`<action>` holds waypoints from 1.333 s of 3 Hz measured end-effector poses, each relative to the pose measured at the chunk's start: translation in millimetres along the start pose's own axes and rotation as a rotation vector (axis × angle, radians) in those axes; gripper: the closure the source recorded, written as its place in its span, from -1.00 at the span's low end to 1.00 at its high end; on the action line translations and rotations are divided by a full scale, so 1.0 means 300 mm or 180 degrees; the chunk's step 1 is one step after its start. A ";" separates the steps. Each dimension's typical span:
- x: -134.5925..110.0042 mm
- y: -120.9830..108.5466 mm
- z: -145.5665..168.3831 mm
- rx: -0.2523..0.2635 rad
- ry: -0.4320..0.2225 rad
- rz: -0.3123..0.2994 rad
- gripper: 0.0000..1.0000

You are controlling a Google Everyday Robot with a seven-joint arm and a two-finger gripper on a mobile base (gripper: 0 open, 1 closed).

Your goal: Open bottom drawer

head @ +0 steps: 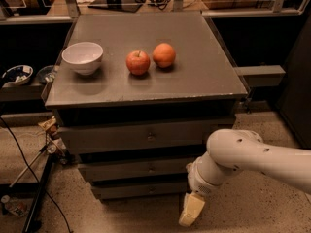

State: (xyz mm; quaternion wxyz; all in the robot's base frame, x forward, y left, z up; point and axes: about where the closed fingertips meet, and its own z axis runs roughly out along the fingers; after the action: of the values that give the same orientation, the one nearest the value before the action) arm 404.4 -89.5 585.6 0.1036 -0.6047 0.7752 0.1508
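One view only is provided. The cabinet (pixel 204 76) is viewed from in front and above, at middle range, with its top and whole front framed. The gripper (pixel 191 210) is recorded low, right of centre, near the right end of the bottom drawer (pixel 136 190).

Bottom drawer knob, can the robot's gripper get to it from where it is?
Probably yes. The gripper hangs low near the floor, just off the right end of the bottom drawer. Nothing shows between it and the knob; it would only have to move across the front.
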 end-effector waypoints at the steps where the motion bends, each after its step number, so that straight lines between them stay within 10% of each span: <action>1: 0.016 -0.022 0.060 0.0001 -0.0073 0.0090 -1.00; 4: 0.033 -0.163 0.403 -0.0097 -0.0282 0.0290 -1.00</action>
State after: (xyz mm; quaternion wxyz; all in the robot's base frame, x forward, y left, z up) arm 446.8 -66.1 464.1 0.1216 -0.5629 0.7942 0.1937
